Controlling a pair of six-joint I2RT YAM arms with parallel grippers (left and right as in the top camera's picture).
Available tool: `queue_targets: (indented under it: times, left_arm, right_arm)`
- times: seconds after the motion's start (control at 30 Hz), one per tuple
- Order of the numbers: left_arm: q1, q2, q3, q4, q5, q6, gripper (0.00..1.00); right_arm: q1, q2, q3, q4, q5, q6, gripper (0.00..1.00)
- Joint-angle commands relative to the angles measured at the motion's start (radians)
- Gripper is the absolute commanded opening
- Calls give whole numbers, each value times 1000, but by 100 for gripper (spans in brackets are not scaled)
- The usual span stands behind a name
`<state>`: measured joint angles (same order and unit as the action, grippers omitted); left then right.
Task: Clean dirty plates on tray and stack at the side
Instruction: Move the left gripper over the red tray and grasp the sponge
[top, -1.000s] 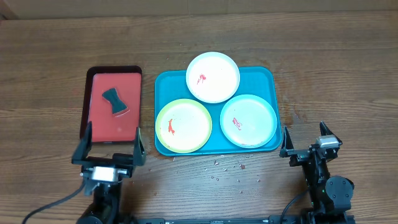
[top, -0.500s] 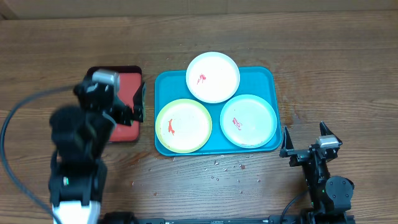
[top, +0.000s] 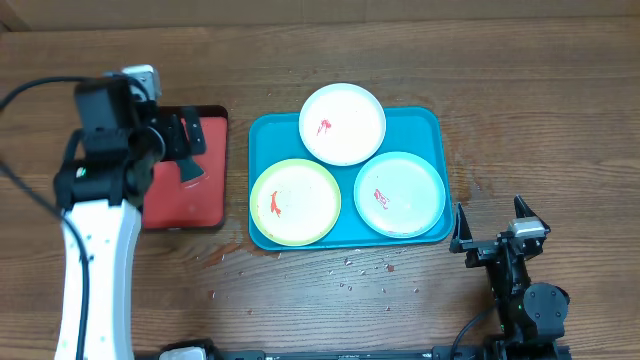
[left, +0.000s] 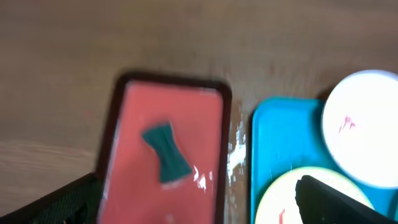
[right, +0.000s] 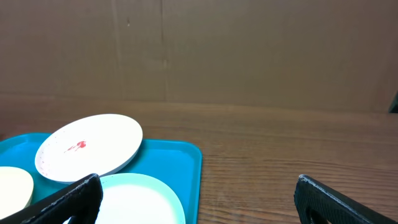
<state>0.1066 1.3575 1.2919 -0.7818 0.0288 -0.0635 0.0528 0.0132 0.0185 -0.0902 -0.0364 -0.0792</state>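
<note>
The left gripper (left: 199, 198), jaws spread wide, hovers; the sponge (left: 166, 153) lies just ahead, slightly leftward, long axis running roughly away.

No readable text, label, brand, number or sign anywhere; none on the large turquoise-blue rectangular plastic tray (top: 268, 135), none on the smaller dark-rimmed red tray (top: 185, 205).

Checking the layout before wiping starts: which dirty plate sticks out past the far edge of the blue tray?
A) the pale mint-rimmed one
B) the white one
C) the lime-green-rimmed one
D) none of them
B: the small round white plastic plate crosses the far rim of the large turquoise-blue rectangular plastic tray; the lime-green-rimmed plate and the pale mint-green-rimmed plate sit within it.
</note>
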Motion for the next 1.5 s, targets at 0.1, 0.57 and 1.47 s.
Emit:
queue_targets:
  times: [0.1, 0.57, 1.47]
  left_arm:
    - [48, 129, 16, 1, -213, -386, 100]
    - [95, 385, 16, 85, 51, -473, 100]
    - [83, 789, 294, -41, -63, -370, 87]
  right_arm:
    - [-1, -6, -10, 6, 10, 3, 100]
    - [-1, -6, -10, 6, 10, 3, 100]
    - [-1, -6, -10, 6, 10, 3, 100]
